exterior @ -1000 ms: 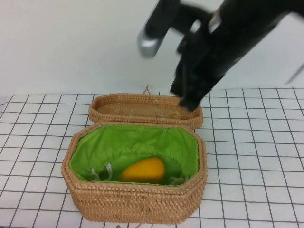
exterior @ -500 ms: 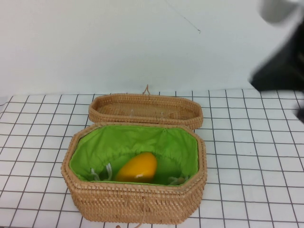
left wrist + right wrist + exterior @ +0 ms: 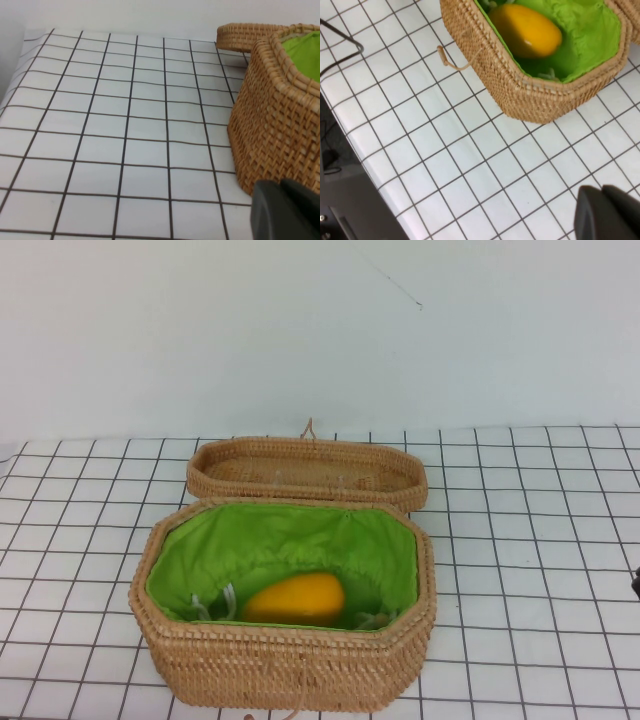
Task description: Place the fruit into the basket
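The yellow-orange fruit (image 3: 297,599) lies inside the woven basket (image 3: 285,665) on its green lining; it also shows in the right wrist view (image 3: 525,30). The basket's shallow lid (image 3: 305,472) lies open behind it. My right gripper (image 3: 605,212) is shut and empty, held high above the table off the basket's right side; it is all but out of the high view. My left gripper (image 3: 282,207) is shut and empty, low over the table beside the basket's left wall (image 3: 277,120).
The table is a white sheet with a black grid (image 3: 530,540). Its edge and dark floor with a metal stand (image 3: 340,35) show in the right wrist view. A plain white wall stands behind.
The right arm swung from above the basket's lid to the right and out of the high view. The fruit rocked slightly inside the basket and settled.
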